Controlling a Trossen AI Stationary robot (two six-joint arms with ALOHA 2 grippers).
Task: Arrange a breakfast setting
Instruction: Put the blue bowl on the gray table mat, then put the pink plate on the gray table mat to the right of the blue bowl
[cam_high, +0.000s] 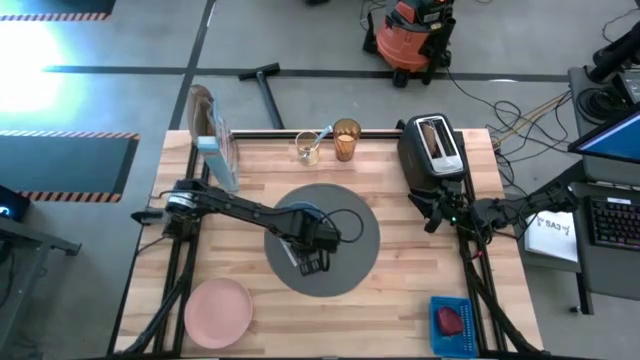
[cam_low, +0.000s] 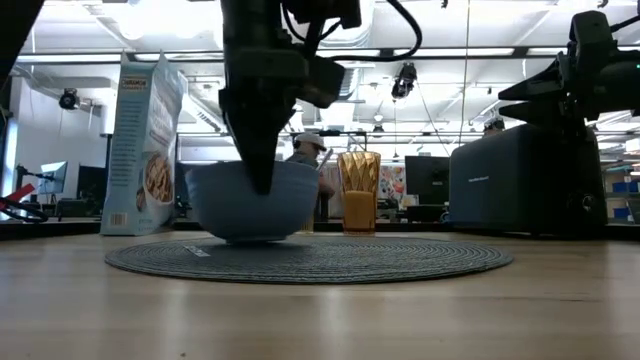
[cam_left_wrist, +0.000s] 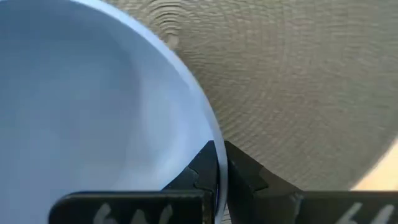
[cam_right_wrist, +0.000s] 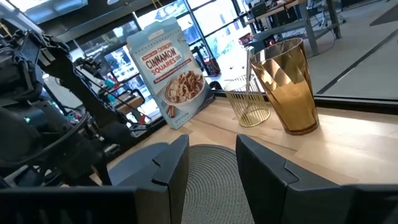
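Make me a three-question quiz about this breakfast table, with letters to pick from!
1. Where is the blue bowl?
A) on the grey mat
B) on the pink plate
C) beside the toaster

2. What colour is the tumbler?
A) green
B) amber
C) white

3. What is the left gripper doing?
A) hanging open
B) holding a spoon
C) pinching the bowl's rim

Answers: 1 A, the low view shows the bowl on the mat; 2 B, it looks golden brown; 3 C, its fingers sit either side of the rim.
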